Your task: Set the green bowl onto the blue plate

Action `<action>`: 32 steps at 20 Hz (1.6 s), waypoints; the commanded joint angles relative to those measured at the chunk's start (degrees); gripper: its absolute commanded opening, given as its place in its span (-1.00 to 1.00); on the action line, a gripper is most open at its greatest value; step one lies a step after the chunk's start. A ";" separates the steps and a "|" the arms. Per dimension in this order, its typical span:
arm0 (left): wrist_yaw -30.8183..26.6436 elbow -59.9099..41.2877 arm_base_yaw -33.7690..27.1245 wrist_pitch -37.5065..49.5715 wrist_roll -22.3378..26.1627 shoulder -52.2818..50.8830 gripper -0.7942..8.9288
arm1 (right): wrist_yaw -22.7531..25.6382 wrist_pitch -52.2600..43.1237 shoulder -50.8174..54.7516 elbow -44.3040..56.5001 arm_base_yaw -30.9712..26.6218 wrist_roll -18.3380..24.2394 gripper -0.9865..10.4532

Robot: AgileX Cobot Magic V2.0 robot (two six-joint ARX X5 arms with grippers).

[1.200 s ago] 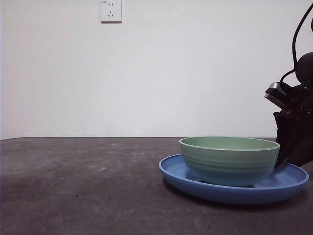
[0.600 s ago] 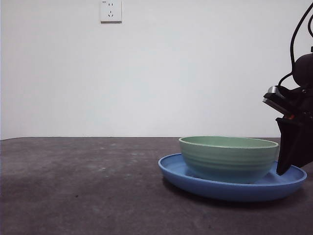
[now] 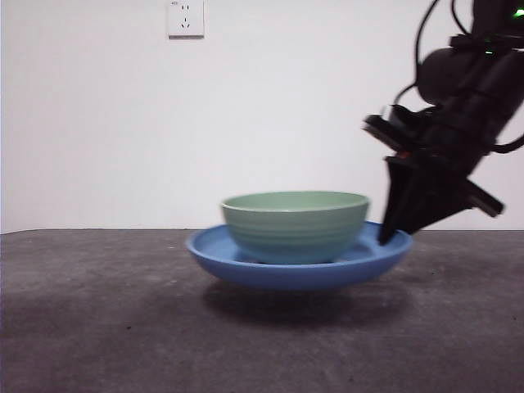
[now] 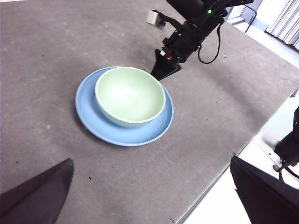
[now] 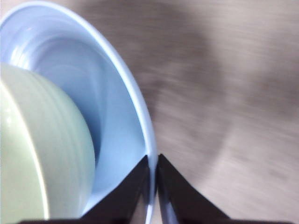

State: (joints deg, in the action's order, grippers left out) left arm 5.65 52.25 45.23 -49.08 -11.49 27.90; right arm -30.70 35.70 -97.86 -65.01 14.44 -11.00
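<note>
on the white wall left of centre in the front view sits a white wall socket (image 3: 186,18); its slots show, but any lettering on it is too small to read, and no brand or label can be read on anything else.

below it runs the dark grey counter (image 3: 98,311). toward the middle of that view is the blue plate (image 3: 246,260), and the green bowl (image 3: 295,227) sits inside it, roughly centred, upright, its rim level. the plate's underside appears clear of the counter, with a soft shadow spread beneath it, so plate and bowl together look to be raised a little above the surface. the picture is slightly blurred around both.

to the right of the bowl, the right end effector (image 3: 391,235) comes down at a slant from the upper right corner, dark and bulky, with cables looping above it. its tips meet the plate's rim on the side away from the socket. the right wrist view shows the two black jaws drawn close together with the thin blue rim (image 5: 148,154) pinched between them, the bowl's ridged outside (image 5: 51,154) just beside within the plate. so the right end effector is clamped on the blue plate, not on the bowl.

the left wrist view looks down from well away: bowl (image 4: 130,94) in plate (image 4: 93,119), the right end effector (image 4: 164,72) at the plate's edge. the left end effector (image 4: 154,196) hangs well apart from both, its jaws spread wide and holding nothing.
</note>
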 commanded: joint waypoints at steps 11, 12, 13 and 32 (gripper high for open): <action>-0.33 0.63 0.48 1.07 0.46 0.13 0.45 | 1.60 -8.09 -4.44 -1.16 9.44 -8.52 -0.81; -0.33 0.63 0.48 1.07 0.46 0.13 0.45 | 1.57 -8.11 -5.35 -1.16 9.44 -8.50 -0.81; -0.33 0.61 0.48 1.07 0.46 0.13 0.45 | 1.60 -8.15 -6.29 -1.16 9.44 -8.35 -0.81; -0.33 0.63 0.48 1.07 0.46 0.13 0.45 | 2.71 10.43 12.90 -7.91 1.81 4.70 0.15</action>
State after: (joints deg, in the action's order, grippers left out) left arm 5.65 52.25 45.23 -48.62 -11.49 27.90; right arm -27.79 46.13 -84.62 -72.14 15.94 -9.93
